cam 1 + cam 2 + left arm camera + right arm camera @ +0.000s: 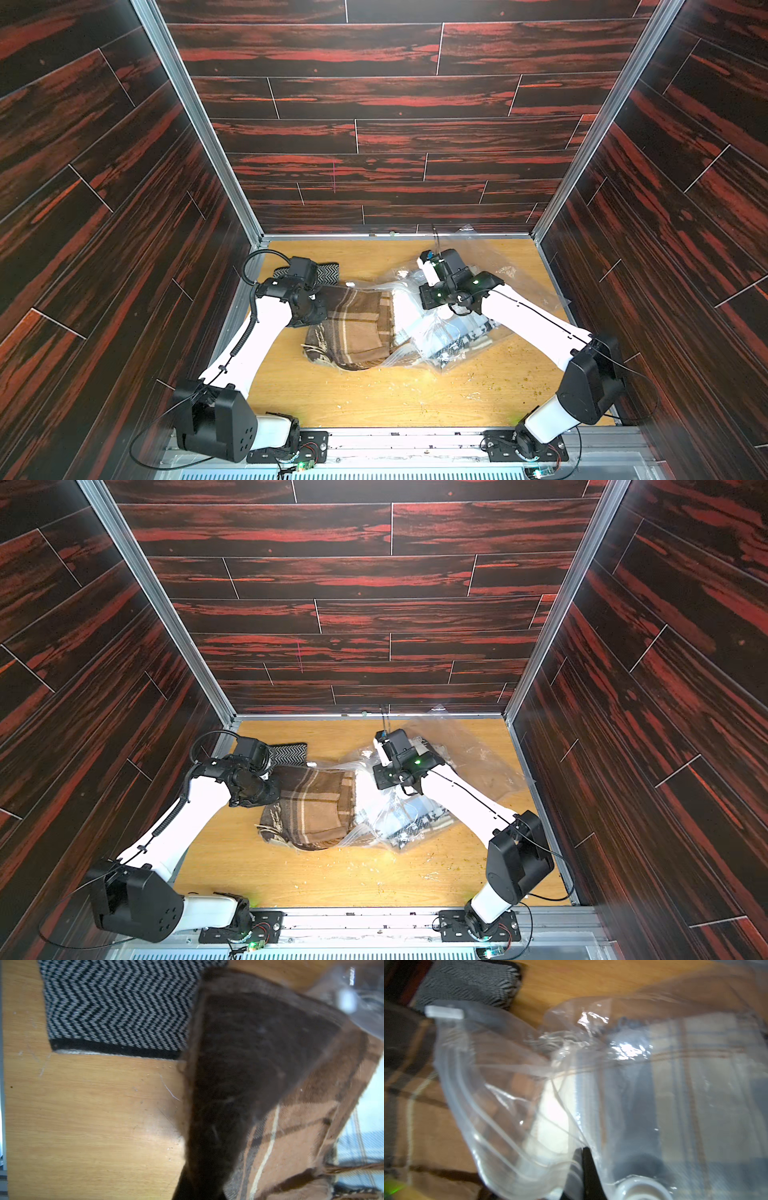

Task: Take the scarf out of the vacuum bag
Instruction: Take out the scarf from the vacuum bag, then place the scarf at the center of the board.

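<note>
From where I stand, the trouble starts at the left end effector [318, 291]. It is clamped on a tented corner of the brown plaid woollen scarf [353, 328], and that pinch looks small; a hard pull could slip it off the fabric. The scarf lies at the centre of the wooden table [374, 399], mostly outside the large clear crinkly vacuum bag [449, 347], its three o'clock end under the plastic at the mouth. That end could catch on the zip edge, or drag the pale folded fabrics [457, 332] out with it. On the right, slick film may slide out of the pinch, and the whole bag would follow the scarf.

The left arm reaches in low from seven o'clock, wrist bent over the scarf's ten o'clock corner, beside a black-and-grey herringbone scarf [328, 270] lying loose. The right arm stretches from five o'clock; the right end effector [582, 1153] is closed on bag film near the round white valve [641, 1188].
</note>
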`<state>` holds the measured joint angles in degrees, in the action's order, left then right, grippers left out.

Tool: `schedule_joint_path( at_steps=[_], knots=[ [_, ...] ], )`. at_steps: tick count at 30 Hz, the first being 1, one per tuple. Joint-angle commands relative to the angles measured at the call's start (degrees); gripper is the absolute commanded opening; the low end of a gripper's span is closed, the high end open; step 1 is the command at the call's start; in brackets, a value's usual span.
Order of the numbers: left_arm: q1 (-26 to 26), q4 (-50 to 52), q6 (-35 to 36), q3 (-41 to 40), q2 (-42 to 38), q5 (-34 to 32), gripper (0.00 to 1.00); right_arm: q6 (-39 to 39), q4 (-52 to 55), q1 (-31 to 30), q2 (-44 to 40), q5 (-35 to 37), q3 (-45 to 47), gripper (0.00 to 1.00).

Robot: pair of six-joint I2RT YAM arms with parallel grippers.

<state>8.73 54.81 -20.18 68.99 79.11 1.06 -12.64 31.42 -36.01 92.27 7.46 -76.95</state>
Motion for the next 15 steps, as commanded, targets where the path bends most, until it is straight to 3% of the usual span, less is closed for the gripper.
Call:
schedule_joint_path(
  at_steps=[1, 15],
  knots=[
    [-2.3, 1.8, 1.4, 2.4, 0.8, -1.1, 0.00, -0.8, -1.3, 2.2, 0.5, 2.7, 0.6, 0.00],
    [-9.3, 1.1, 3.8, 9.3, 6.9, -0.6, 0.00, 0.1, -0.9, 6.1, 1.3, 4.0, -0.1, 0.00]
  ],
)
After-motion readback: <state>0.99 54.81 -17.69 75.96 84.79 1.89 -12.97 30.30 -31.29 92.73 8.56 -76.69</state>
